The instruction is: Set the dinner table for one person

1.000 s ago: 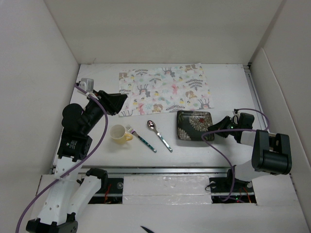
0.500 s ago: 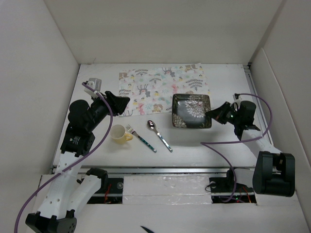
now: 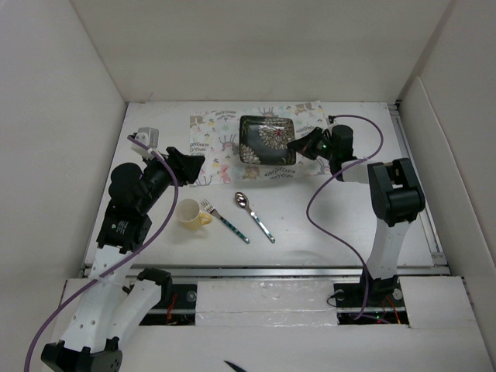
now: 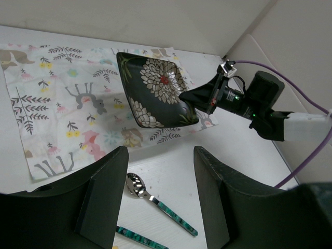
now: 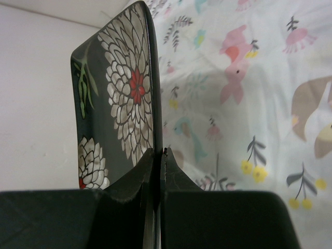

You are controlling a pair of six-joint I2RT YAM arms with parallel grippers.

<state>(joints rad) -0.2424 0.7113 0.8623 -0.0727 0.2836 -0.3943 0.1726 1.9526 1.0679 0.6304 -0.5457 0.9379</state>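
A dark square plate (image 3: pixel 267 140) with white flowers hangs tilted above the floral placemat (image 3: pixel 225 151) on the white dinner table (image 3: pixel 333 225). My right gripper (image 3: pixel 297 146) is shut on the plate's right rim; in the right wrist view the plate (image 5: pixel 116 119) stands edge-on between the jaws (image 5: pixel 157 155). The left wrist view shows the plate (image 4: pixel 155 91) lifted off the cloth. My left gripper (image 3: pixel 195 164) is open and empty at the placemat's left edge, left of the spoon (image 4: pixel 158 202). A yellow cup (image 3: pixel 189 213), a fork (image 3: pixel 225 221) and the spoon (image 3: pixel 254 216) lie on the table in front.
White walls enclose the table on the left, back and right. A purple cable (image 3: pixel 341 186) loops from the right arm over the table's right half. The placemat (image 5: pixel 249 93) fills the right wrist view behind the plate.
My right gripper has carried the plate from the table's right front, back and left, until it hangs over the placemat. My left gripper has stayed almost in place.
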